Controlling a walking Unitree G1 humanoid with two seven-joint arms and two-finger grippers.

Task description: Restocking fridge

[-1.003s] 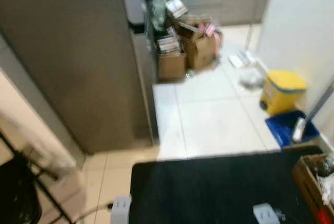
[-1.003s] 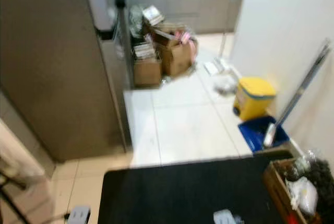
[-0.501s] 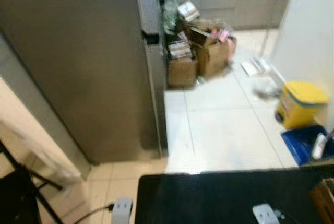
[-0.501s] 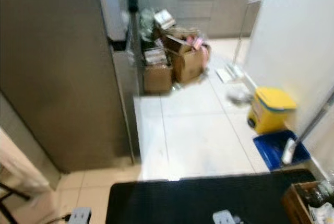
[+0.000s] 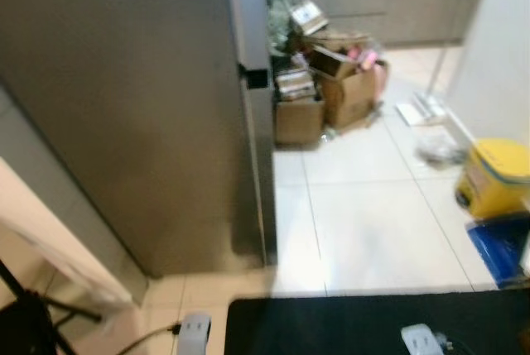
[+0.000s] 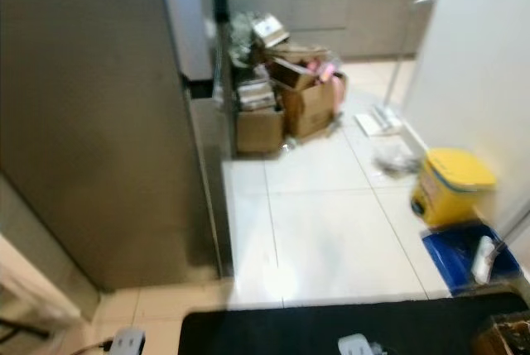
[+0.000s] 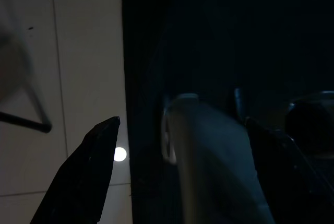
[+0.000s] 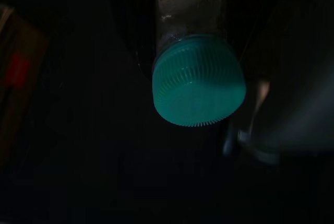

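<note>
Right claw [image 8: 195, 51] grips a green-capped bottle [image 8: 198, 80] between its fingers; left claw [image 7: 182, 151] spread wide.

Head pair down on fridge [image 5: 124, 107] – wrist views dark, close

My fridge [image 5: 124, 107] stands grey-brown at left, with paler silver front edge. Floor tiles [image 5: 364, 223] are white, turning beige nearest me. Brown cardboard boxes [image 5: 327, 98] sit far off, a yellow bin [image 5: 497, 177] and blue tray [image 5: 501, 247] at right. My mat [image 5: 373, 326] is black. My bottle [image 8: 190, 4] is clear, its ribbed cap [image 8: 198, 80] teal.
</note>
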